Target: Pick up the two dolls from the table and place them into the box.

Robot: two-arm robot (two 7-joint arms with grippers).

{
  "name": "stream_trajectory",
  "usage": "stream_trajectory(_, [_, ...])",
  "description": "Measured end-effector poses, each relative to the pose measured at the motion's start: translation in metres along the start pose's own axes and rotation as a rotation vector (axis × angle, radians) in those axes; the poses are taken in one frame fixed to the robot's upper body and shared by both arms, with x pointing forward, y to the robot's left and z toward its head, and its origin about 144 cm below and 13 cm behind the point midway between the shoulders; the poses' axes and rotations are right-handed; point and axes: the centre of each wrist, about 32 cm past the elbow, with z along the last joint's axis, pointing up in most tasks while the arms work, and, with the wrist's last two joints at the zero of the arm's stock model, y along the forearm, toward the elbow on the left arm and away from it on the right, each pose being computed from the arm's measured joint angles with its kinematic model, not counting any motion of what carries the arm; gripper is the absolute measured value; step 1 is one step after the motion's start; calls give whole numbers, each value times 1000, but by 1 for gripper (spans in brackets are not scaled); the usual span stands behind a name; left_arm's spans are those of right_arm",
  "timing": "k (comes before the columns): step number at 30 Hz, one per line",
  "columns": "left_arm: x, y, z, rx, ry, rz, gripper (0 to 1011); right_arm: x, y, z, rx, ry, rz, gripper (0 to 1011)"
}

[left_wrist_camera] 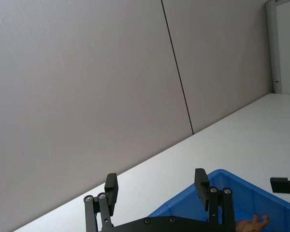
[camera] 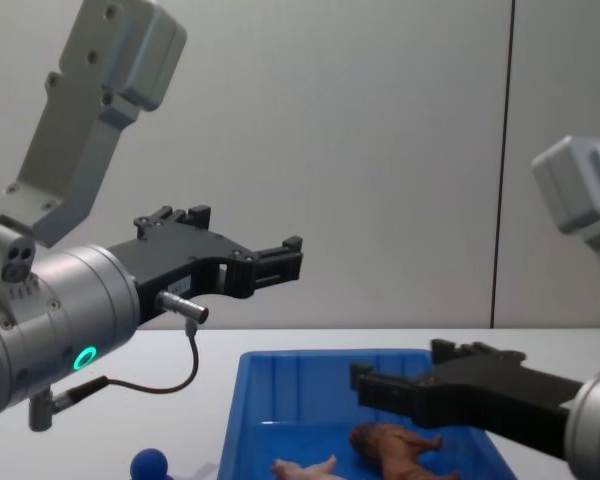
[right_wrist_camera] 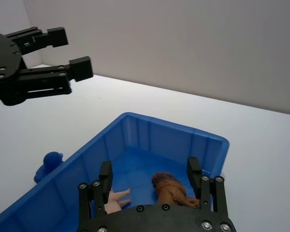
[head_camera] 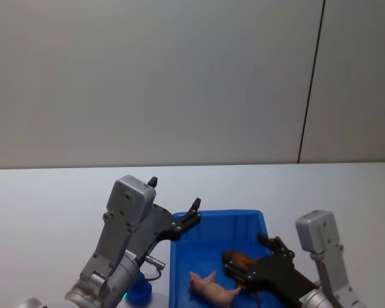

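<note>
blue rounded object | grey wall | dark vertical seam

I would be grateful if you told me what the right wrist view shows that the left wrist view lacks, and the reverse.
Right wrist view: the brown doll's head and upper body in the box, the pink doll beside it, partly behind the right gripper, and a small blue object on the table outside the box. Left wrist view: the dark seam in the wall and a pale vertical frame at the wall's end. Shared: the box, the table, the grey wall, and both open grippers, the left gripper raised and empty.
</note>
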Motion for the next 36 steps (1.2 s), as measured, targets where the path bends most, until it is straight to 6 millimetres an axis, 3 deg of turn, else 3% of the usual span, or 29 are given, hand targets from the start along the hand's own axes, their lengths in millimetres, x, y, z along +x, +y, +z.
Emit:
stream_trajectory(5, [0,0,0,0,0,0,1001,4,-6,0,9,-6,-44,1001])
stream_trajectory(24, [0,0,0,0,0,0,1001,18,-41,-5,26,-20,-258,1001])
stream_trajectory(36, [0,1,0,5,1,1,1001,22,-52,-7,22,-21,-317,1001])
